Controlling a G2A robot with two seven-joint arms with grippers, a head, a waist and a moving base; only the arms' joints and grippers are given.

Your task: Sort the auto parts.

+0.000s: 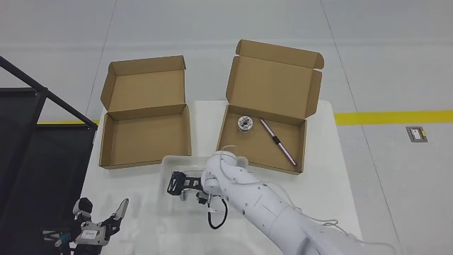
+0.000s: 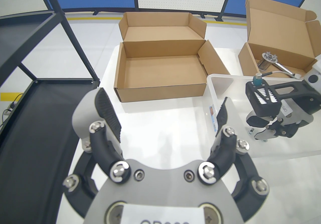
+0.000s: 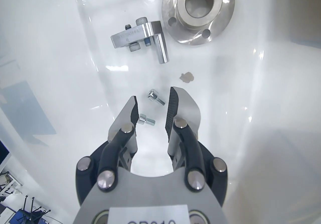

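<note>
My right gripper (image 3: 153, 104) hangs open inside a clear plastic bin (image 1: 170, 164) at the table's front middle, pointing down. Two small bolts lie between its fingers: one bolt (image 3: 156, 97) near the tips, the other bolt (image 3: 146, 120) close against one pad. Beyond them in the bin lie a metal bracket with a pin (image 3: 143, 38) and a round steel flange (image 3: 198, 5). The right-hand cardboard box (image 1: 303, 142) holds a round toothed part (image 1: 245, 122) and a thin metal rod (image 1: 277, 142). My left gripper (image 1: 102, 216) is open at the front left corner, holding nothing. The right gripper (image 2: 262, 129) shows from the side in the left wrist view.
An empty open cardboard box (image 1: 145, 138) sits at the table's back left. A black metal rack (image 1: 28, 156) stands just off the table's left edge, close to my left arm. A small brownish scrap (image 3: 186, 77) lies on the bin floor.
</note>
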